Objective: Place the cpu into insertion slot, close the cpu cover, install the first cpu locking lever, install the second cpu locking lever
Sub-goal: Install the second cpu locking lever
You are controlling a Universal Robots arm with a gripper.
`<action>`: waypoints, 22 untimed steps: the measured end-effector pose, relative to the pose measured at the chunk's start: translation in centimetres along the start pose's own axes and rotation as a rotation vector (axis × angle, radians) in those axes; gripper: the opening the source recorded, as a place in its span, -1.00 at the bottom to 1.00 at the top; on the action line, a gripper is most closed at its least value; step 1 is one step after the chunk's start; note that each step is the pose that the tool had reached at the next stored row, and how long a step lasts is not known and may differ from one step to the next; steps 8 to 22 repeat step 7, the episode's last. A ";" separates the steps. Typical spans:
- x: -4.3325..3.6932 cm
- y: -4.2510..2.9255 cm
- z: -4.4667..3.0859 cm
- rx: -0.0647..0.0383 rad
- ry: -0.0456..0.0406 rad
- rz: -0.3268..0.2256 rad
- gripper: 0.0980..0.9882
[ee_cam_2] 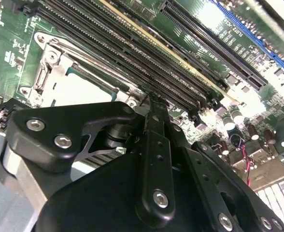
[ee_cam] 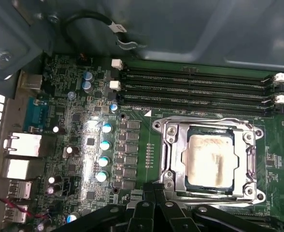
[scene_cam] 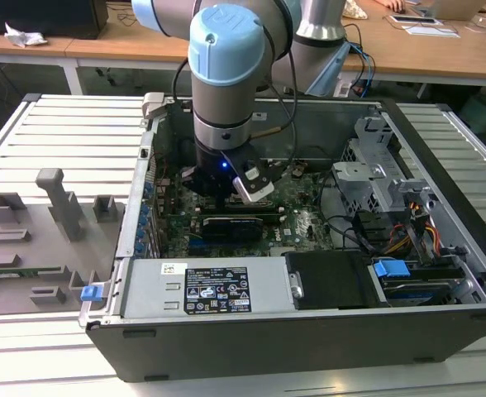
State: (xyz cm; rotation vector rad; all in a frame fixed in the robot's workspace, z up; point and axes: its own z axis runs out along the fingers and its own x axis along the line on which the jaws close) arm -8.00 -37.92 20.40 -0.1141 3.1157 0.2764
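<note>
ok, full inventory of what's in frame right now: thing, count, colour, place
computer case: 1, dark grey, open on the slatted table
motherboard: 1, green, on the case floor
cpu: 1, silvery, seated in the insertion slot
insertion slot: 1, metal-rimmed, beside the memory slots
cpu cover: 1, silvery frame, lying down around the cpu
memory slots: about 8, black, in two banks on opposite sides of the socket
power supply: 1, grey, at the case's near wall in the exterior view
grey fixtures: several, on the table at the exterior view's left
arm: 1, grey and pale blue, reaching down into the case
gripper: 1, black, at the socket's edge
</note>
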 end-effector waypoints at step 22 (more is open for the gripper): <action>-0.02 0.21 -1.19 0.000 0.0001 0.000 -0.98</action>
